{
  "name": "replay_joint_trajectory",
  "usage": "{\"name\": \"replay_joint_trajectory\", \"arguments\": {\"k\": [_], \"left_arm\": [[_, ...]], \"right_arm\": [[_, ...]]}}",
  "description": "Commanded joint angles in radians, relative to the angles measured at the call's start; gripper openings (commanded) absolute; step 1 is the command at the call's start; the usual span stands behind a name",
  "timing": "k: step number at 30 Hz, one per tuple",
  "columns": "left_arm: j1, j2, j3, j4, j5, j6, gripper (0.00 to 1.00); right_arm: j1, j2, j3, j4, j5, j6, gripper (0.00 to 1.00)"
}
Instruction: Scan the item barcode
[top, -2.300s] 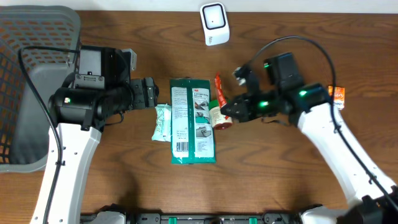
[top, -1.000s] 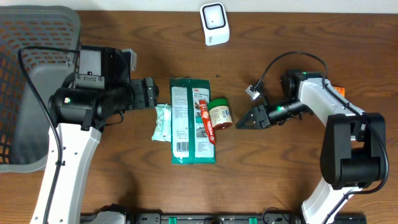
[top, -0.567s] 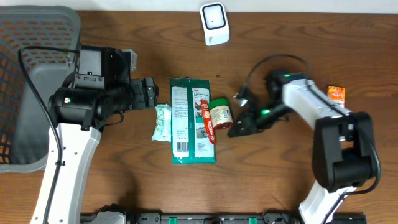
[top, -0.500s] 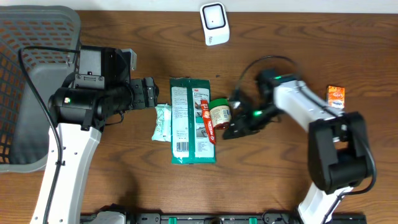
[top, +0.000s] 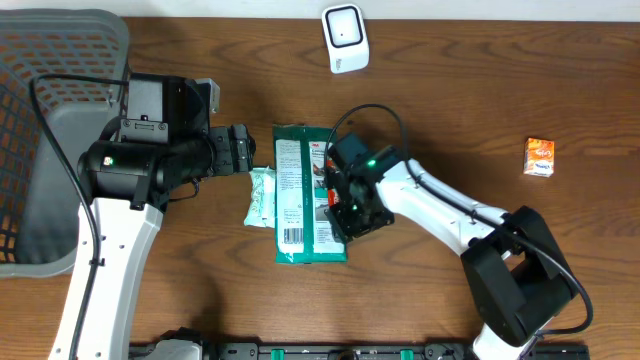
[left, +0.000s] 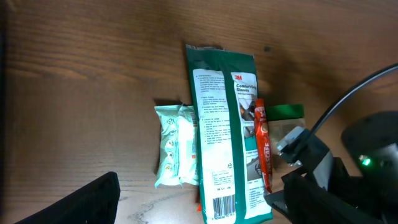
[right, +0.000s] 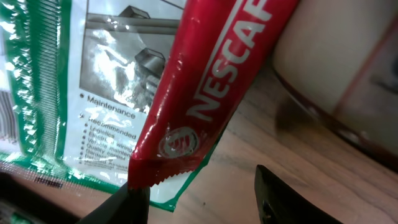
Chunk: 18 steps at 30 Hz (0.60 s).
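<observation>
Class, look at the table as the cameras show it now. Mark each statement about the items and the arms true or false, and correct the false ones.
1. The red Nescafe stick lies on the green glove package. True.
2. The orange box sits in the basket. False: it lies on the table's right side, apart from everything else.
3. The white scanner stands beyond the package's far end. True.
4. The right gripper is shut on the pale-green packet. False: its jaws are open and empty at the package's right edge, by the stick; the packet lies on the package's other side.
</observation>
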Motion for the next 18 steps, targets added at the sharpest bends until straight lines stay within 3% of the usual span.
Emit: {"name": "replay_joint_trajectory", "arguments": {"k": [1, 18], "left_arm": [[0.002, -0.001, 0.013, -0.001, -0.01, -0.002, 0.85], [0.002, -0.001, 0.013, -0.001, -0.01, -0.002, 0.85]], "right_arm": [[0.026, -0.021, 0.01, 0.017, 0.086, 0.071, 0.49], [0.029, -0.121, 0.05, 0.027, 0.116, 0.19, 0.49]]}}
